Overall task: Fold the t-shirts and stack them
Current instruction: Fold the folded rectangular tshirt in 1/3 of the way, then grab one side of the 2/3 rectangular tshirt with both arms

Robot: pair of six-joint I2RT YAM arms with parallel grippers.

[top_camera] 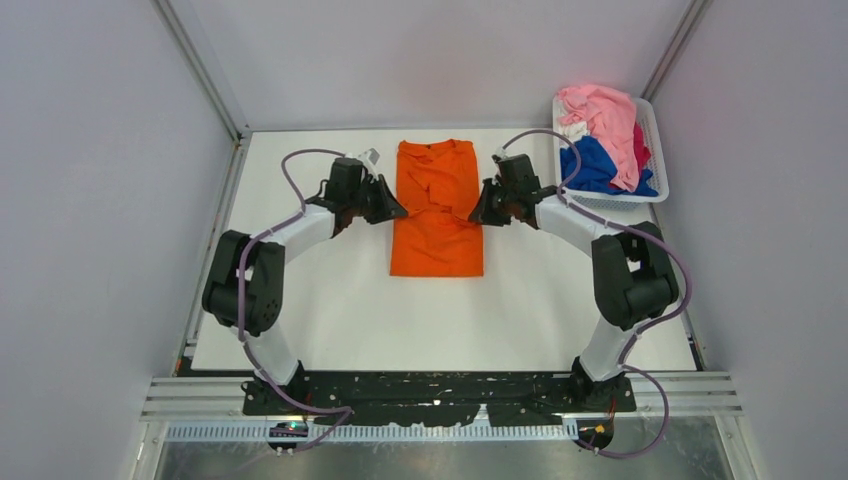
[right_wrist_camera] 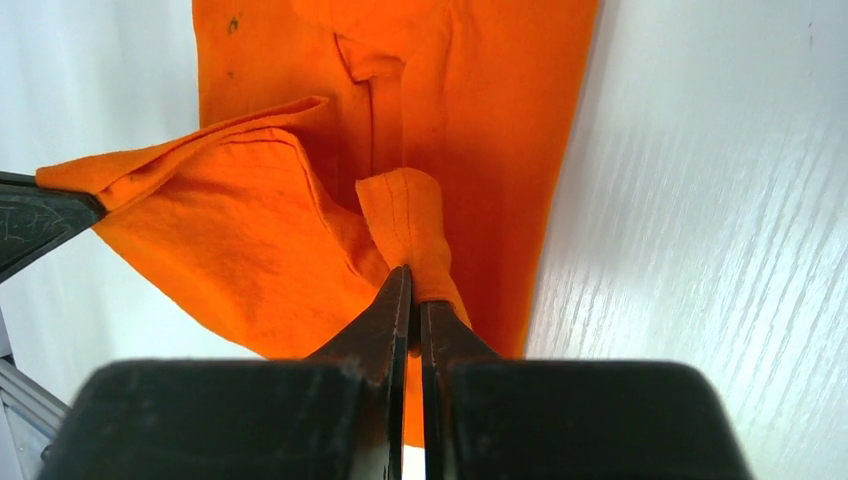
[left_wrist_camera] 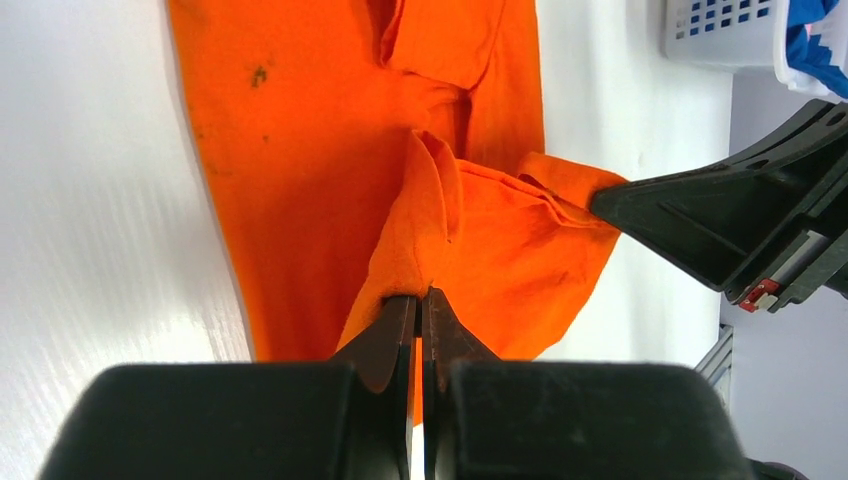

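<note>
- Lying lengthwise on the white table (top_camera: 330,300), the orange t-shirt (top_camera: 437,240) sits between the two arms, its sides folded inward.
- Left gripper (left_wrist_camera: 420,297): fingers pressed together on a pinch of orange cloth at the shirt's left edge.
- Right gripper (right_wrist_camera: 413,275): likewise clamped on a raised fold at the right edge (the fabric peaks between them).
- Pink, blue and white shirts (top_camera: 605,120) fill the mesh basket (top_camera: 612,200) at the far right.

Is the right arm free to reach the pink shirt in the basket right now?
Probably not yet: the right hand is shut on the orange shirt. The basket sits beside that arm, nothing between.
</note>
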